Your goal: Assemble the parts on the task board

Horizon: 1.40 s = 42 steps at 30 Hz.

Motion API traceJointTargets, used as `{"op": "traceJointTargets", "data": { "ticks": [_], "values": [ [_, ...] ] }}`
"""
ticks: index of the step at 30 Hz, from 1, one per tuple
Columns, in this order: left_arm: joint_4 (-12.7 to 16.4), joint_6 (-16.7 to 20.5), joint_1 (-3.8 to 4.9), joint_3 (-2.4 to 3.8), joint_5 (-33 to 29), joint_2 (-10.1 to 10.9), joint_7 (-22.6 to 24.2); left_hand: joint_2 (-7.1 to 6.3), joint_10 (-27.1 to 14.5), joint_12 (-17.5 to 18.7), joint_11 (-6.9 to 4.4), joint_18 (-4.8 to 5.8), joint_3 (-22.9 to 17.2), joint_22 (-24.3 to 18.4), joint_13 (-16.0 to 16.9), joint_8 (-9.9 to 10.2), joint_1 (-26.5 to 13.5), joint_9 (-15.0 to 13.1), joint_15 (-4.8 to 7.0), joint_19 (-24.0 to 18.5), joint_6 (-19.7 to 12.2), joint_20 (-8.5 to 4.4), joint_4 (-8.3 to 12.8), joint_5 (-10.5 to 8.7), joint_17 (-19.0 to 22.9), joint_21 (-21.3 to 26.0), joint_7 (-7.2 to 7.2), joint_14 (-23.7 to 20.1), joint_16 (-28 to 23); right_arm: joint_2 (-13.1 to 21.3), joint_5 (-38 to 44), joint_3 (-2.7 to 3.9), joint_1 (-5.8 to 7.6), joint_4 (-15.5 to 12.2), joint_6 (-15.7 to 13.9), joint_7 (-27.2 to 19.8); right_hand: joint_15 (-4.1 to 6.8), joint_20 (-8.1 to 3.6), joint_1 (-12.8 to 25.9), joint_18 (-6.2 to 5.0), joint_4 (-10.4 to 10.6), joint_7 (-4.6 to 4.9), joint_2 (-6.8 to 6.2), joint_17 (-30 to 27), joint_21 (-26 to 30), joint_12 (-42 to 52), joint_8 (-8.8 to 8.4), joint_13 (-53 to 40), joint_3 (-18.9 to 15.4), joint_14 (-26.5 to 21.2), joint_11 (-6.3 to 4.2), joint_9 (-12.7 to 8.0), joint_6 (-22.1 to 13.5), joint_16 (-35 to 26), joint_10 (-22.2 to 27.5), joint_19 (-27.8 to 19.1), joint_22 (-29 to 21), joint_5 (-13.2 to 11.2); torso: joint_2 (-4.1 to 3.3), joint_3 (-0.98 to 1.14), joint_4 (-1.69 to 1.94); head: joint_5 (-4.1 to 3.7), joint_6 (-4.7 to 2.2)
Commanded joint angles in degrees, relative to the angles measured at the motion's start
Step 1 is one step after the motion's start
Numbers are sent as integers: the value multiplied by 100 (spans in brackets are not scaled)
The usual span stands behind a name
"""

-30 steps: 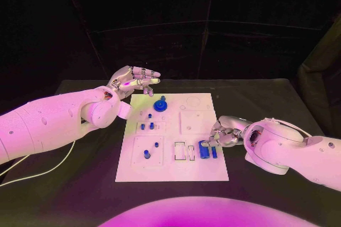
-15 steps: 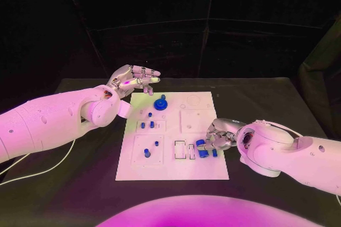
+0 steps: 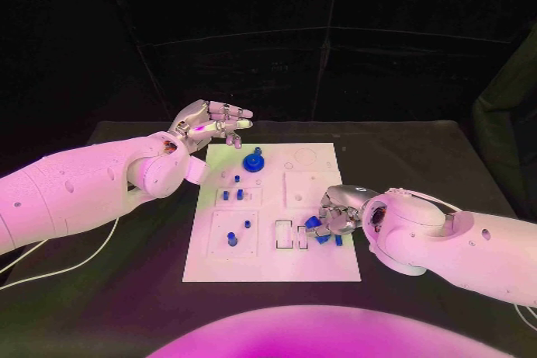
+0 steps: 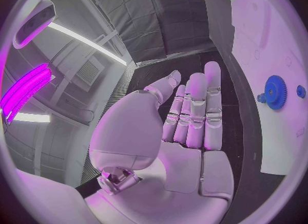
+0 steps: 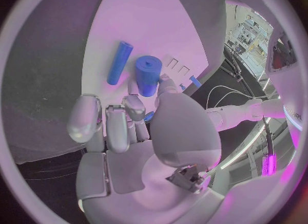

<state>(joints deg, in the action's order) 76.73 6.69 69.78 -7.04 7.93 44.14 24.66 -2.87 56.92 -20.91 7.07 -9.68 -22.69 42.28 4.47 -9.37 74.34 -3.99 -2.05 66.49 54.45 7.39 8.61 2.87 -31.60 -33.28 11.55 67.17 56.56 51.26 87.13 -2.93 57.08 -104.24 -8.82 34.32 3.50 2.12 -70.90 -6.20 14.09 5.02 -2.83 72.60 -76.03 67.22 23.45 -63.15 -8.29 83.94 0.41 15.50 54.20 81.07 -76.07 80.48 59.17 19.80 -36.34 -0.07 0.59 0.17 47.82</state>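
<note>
Black table (image 3: pixel 425 156), dark curtains behind, white board (image 3: pixel 268 269) sitting in the middle.

Starting on the left: left hand (image 3: pixel 213 123) parked in the air, same spot as a second ago, hasn't budged. Released, fingers stretched out, nothing in the palm. Blue gear (image 3: pixel 253 165) on the board just beyond and below those fingertips, untouched. A few small blue pegs (image 3: pixel 230 196) standing further along from it, well clear of either hand.

Now the interesting bit on the right. Right hand (image 3: pixel 336 215) shifted slightly sideways and down over the last second and is still right on top of the two blue pieces that were next to it. Thick blue cylinder (image 5: pixel 148 75) straight ahead of the palm, with the thumb (image 5: pixel 168 84) touching one side and a finger curling in on the other. Looks like the start of a pinch, but can't tell whether it's actually gripped or just touched. Thin blue rod (image 5: pixel 120 62) lying just beside the cylinder, past the fingertips, not touched as far as visible.

So probably mid-pickup on the cylinder. Would guess next up is lifting it and finding its hole. Could easily roll off if the pinch isn't square.
</note>
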Motion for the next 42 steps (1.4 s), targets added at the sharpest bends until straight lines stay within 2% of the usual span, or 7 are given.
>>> {"op": "traceJointTargets", "data": {
  "ticks": [1, 5, 10, 14, 20, 34, 42],
  "values": [
    [14, -70, 10, 4, -27, 8, 6, 48, -36, -21, 14, -72, 26, -10, -8, -19, -28, 2, 1, -15, -36, 11, -5, -10, 9, 36, 6, -44, -21, -29, 228, -46, -78, 40, 358, 129, 33, 3, -94, 95, -32, -8, 37, 11, -36, -45, -16, 2, -3, 313, -7, -2, -14, 22, -7, 37, 6, 32, 9, 1, -5, 9, -1],
    [17, -77, 10, 4, -27, 18, -1, 48, -36, -21, 14, -72, 26, -10, -8, -19, -28, 2, 1, -15, -36, 11, -5, -10, 9, 36, 6, -44, -21, -17, 171, -46, -92, 9, 186, 123, 36, 1, -111, 95, -40, -13, 90, 13, -42, -59, 13, -10, -28, 311, -14, 36, 1, 23, -10, 34, 19, 179, 9, 5, -14, 6, -9],
    [16, -81, 10, 4, -27, 25, -3, 48, -36, -21, 14, -72, 26, -10, -8, -19, -28, 2, 1, -15, -36, 11, -5, -10, 9, 36, 6, -44, -21, 71, 26, -44, -98, -117, -384, 19, 47, -6, -163, 103, -49, -27, 212, 54, -71, -38, 38, -65, -17, 317, -26, 80, 25, 45, -48, 49, 74, 370, 13, 12, -24, 9, -24],
    [10, -92, 8, 3, -27, 14, 0, 51, -41, -25, 14, -72, 29, -14, -8, -21, -30, 2, 0, -16, -40, 13, -7, -9, 13, 40, 6, -48, -20, 235, -20, -38, -99, -366, -867, -160, 54, -13, -215, 103, -67, -33, 272, 63, -77, -65, 41, -67, -15, 317, -33, 108, 27, 49, -51, 49, 81, 599, 7, 8, -5, -10, -44],
    [4, -108, 8, 1, -27, 1, -12, 53, -44, -27, 14, -72, 31, -15, -8, -23, -30, 2, -1, -17, -42, 13, -8, -9, 14, 42, 6, -50, -19, 324, -326, -29, -96, -629, -1202, -248, 60, -18, -223, 106, -65, -43, 292, 88, -88, -65, 50, -83, -26, 322, -42, 126, 49, 62, -68, 56, 102, 700, 11, -1, -6, -8, -51],
    [15, -161, 8, -4, -27, -8, -57, 56, -57, -28, 14, -74, 29, -20, -10, -24, -15, 4, 0, -19, -53, 13, 1, -9, 19, 47, 6, -56, -18, -25, -835, -25, -94, -475, -1018, -20, 73, -27, -59, 104, 74, -68, 287, 69, -88, -168, 85, -29, -162, 316, -60, 192, 117, 51, -61, 52, 98, 827, 2, -10, 8, 53, -48],
    [35, -201, 10, -4, -27, 2, -106, 51, -78, -31, 20, -74, 31, -25, -13, -25, 4, 5, -2, -26, -72, 14, 16, -9, 28, 56, 11, -70, -19, -261, -988, -25, -94, -310, -805, 130, 114, -49, 214, 106, 241, -135, 369, 63, -96, -363, 161, 128, -322, 314, -112, 301, 250, 42, -55, 57, 119, 668, -4, -4, -5, 90, -37]
  ]
}}
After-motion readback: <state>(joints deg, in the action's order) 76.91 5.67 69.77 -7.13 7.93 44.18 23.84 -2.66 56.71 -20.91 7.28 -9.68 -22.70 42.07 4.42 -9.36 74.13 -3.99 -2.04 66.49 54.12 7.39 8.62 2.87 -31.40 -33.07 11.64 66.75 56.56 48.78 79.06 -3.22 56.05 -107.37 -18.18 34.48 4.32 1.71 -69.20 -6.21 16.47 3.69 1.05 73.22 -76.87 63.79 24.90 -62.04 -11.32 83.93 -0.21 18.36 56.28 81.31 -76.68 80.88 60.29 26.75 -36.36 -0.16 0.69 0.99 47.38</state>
